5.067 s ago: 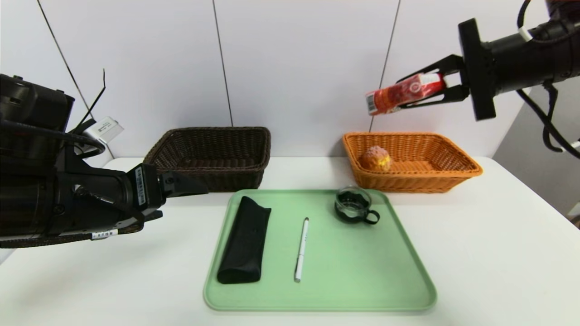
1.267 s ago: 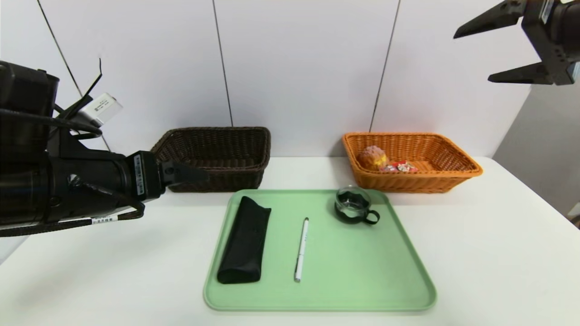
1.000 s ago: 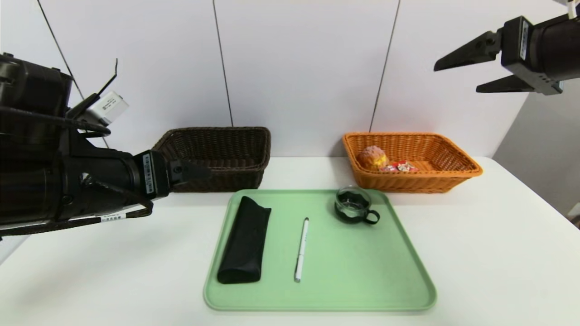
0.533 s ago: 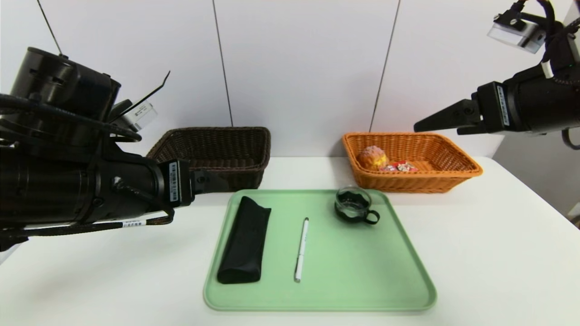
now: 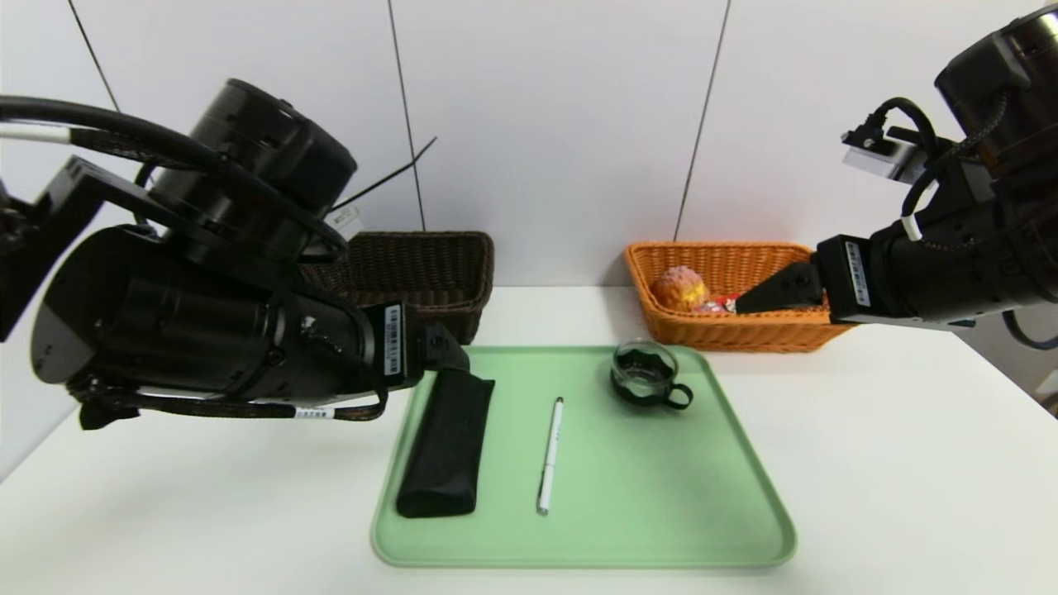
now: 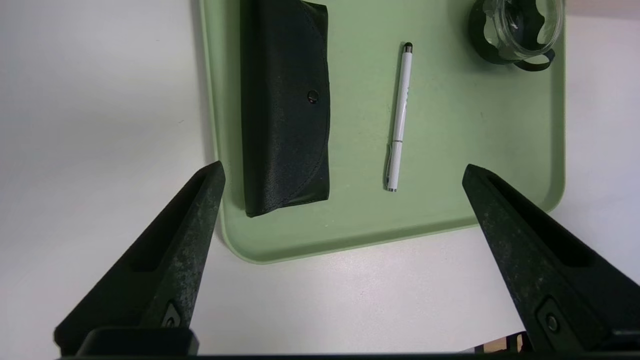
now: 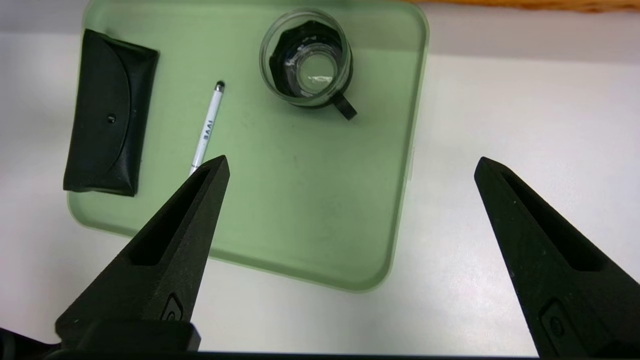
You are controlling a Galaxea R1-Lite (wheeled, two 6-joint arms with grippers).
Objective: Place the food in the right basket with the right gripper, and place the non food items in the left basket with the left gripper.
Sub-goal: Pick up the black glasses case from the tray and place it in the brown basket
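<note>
So your bun (image 5: 681,288) and drink carton (image 5: 728,304) sit in the orange basket (image 5: 756,337), food done, while the pouch (image 6: 286,110), pen (image 6: 400,117) and glass cup (image 7: 311,62) await on the tray (image 5: 661,529) (both grippers, left (image 6: 345,167) above the tray's pouch end and right (image 7: 352,159) near the orange basket, spread apart, empty).

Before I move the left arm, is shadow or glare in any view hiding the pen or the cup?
Left wrist view: pen plain beside a thin shadow. Right wrist view: small highlight inside the cup, outline readable. Head view: both clear of shadow.
</note>
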